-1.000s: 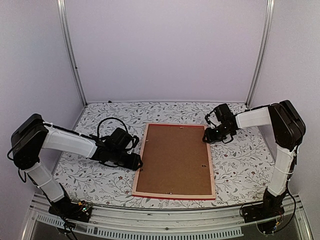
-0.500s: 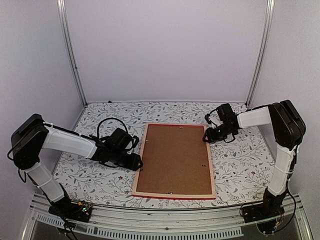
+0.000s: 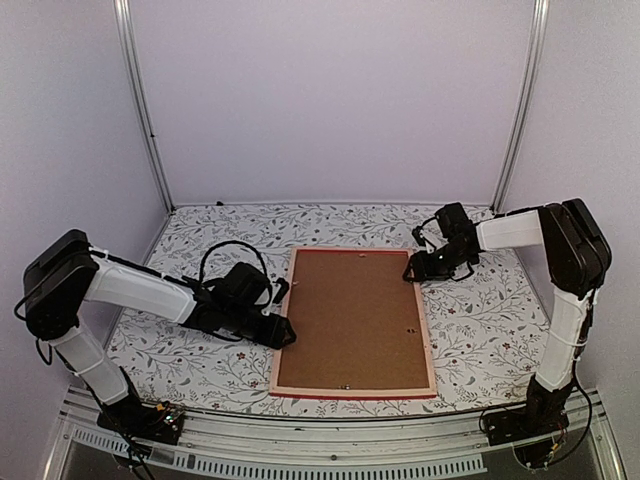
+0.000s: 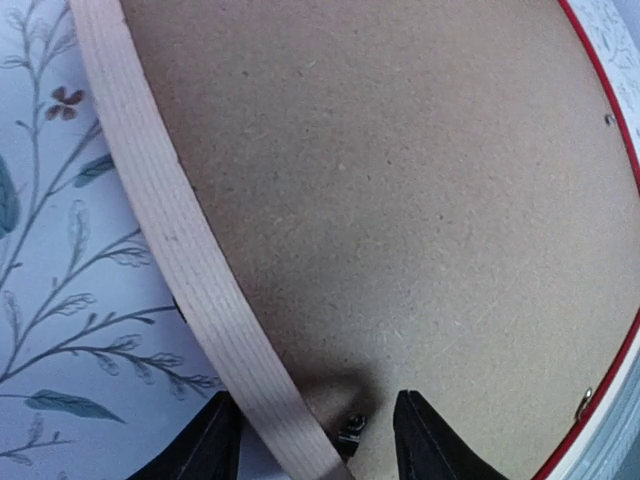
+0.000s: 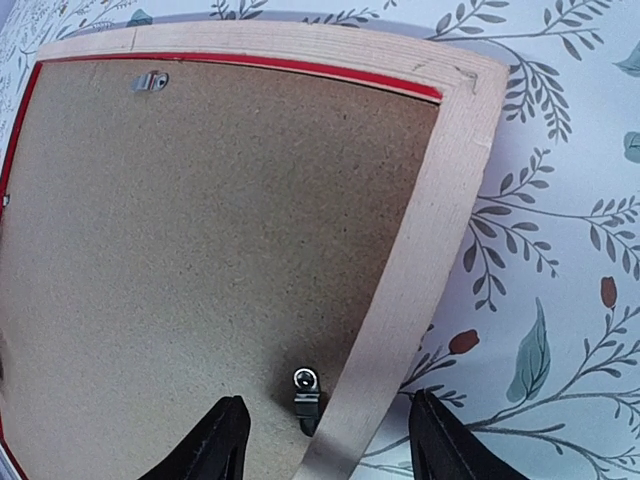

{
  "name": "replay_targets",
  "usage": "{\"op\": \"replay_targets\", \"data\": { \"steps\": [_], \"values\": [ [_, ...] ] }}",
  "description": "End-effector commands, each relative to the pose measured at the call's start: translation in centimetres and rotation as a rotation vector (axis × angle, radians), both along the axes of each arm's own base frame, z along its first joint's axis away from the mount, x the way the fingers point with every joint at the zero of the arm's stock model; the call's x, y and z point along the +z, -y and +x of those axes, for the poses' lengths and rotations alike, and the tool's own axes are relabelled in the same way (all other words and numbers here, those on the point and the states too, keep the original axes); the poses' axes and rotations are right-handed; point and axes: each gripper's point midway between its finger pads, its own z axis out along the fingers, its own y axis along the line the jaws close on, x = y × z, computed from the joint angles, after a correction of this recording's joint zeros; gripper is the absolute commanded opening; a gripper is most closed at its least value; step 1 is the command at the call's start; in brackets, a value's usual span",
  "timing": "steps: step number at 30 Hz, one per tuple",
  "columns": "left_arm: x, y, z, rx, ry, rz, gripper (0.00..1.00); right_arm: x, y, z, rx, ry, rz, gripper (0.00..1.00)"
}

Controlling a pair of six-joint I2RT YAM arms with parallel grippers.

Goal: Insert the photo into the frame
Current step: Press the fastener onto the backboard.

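The frame [image 5: 455, 190] was seen face down, board [image 3: 350, 320] fitted; the photo was hidden. The left gripper [image 4: 315, 400] and right gripper [image 5: 328, 400] were spread astride opposite rails, over tabs [image 5: 305, 385]. Tab fastening seemed in hand; a tab would have to be turned next.

The frame [image 5: 430, 230] lay flat and face down on the desk [image 3: 480, 330], its pale wood rim and thin red edge surrounding a brown backing board [image 3: 350, 320].
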Motion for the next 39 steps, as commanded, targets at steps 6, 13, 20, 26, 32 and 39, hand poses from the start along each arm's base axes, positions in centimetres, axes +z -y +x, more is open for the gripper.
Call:
{"op": "replay_targets", "data": {
  "steps": [6,13,20,26,32,39],
  "values": [
    [0.7,5.5,-3.8,-0.260,0.010,-0.084,0.55,0.7,-1.8,1.6,0.060,-0.040,0.069,0.59],
    [1.4,3.5,-2.2,-0.166,0.075,0.032,0.56,0.9,1.1,2.7,-0.037,-0.005,-0.092,0.62],
    [1.4,1.2,-0.2,-0.042,0.120,0.156,0.61,0.6,2.3,1.7,-0.044,-0.017,-0.140,0.56],
    [1.2,1.0,0.0,-0.034,0.117,0.165,0.62,0.4,2.2,1.9,-0.050,-0.015,-0.113,0.50],
    [0.9,0.8,0.0,-0.035,0.113,0.176,0.62,0.0,2.3,2.4,-0.062,-0.009,-0.111,0.46],
    [0.6,0.8,-0.1,-0.037,0.108,0.183,0.62,-0.7,2.0,2.5,-0.075,-0.005,-0.089,0.46]
  ]
}}
